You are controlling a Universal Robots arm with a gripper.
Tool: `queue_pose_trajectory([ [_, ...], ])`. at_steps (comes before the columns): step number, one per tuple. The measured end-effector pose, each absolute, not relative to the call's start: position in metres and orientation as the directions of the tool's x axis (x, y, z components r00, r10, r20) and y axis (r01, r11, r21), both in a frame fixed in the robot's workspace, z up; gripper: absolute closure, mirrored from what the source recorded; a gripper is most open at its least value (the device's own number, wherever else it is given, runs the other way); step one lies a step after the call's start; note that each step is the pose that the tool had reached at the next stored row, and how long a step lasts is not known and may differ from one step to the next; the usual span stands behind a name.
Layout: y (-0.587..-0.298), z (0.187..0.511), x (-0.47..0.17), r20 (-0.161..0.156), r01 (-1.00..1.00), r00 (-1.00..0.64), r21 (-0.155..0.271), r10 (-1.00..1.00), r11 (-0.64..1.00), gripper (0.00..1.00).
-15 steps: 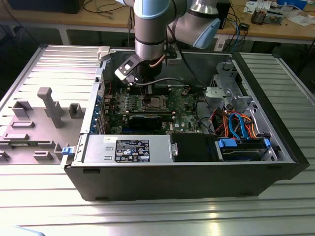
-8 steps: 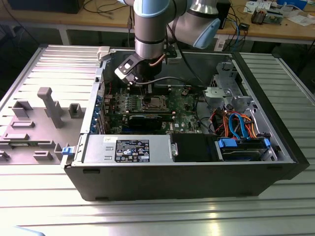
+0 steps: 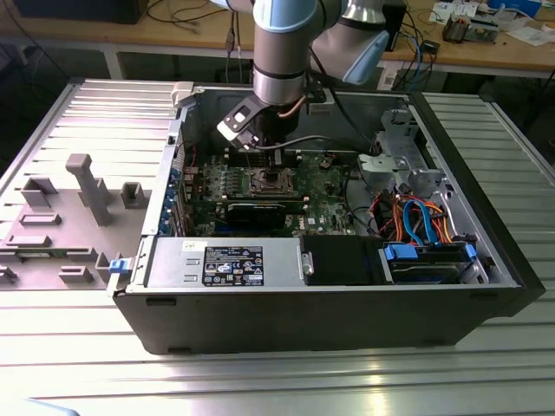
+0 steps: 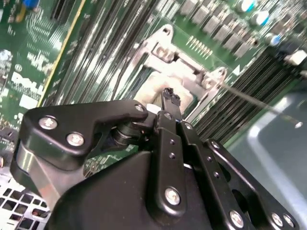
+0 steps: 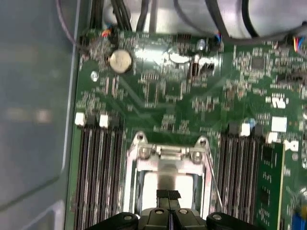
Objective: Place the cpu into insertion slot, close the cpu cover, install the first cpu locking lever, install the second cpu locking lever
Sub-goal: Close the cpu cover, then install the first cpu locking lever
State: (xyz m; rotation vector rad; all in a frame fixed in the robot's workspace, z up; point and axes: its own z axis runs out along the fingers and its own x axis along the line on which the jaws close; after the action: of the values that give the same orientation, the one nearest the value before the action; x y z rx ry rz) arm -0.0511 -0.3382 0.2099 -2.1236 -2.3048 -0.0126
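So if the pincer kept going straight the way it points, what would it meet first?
Probably the cpu, whose silvery top lies directly beyond the pincer in the first wrist view. How much gap is left between them is unclear.

cpu [image 5: 165, 184]: dull silver square, flat in the insertion slot [image 3: 270, 180]
cpu cover [image 5: 169, 154]: silvery frame, lowered around the chip

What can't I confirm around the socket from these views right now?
- Centre of the insertion slot: partly behind the gripper in both wrist views, and washed out by glare.
- Same slot in the exterior view: too small for detail.
- The locking lever: too thin to tell whether it is latched.
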Motion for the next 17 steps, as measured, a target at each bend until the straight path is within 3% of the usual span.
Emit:
queue_pose_trajectory([
  [17, -0.3381, 0.2160, -0.0485, 0.011, 0.997, -0.082, 0.001, 0.997, 0.082, 0.89],
])
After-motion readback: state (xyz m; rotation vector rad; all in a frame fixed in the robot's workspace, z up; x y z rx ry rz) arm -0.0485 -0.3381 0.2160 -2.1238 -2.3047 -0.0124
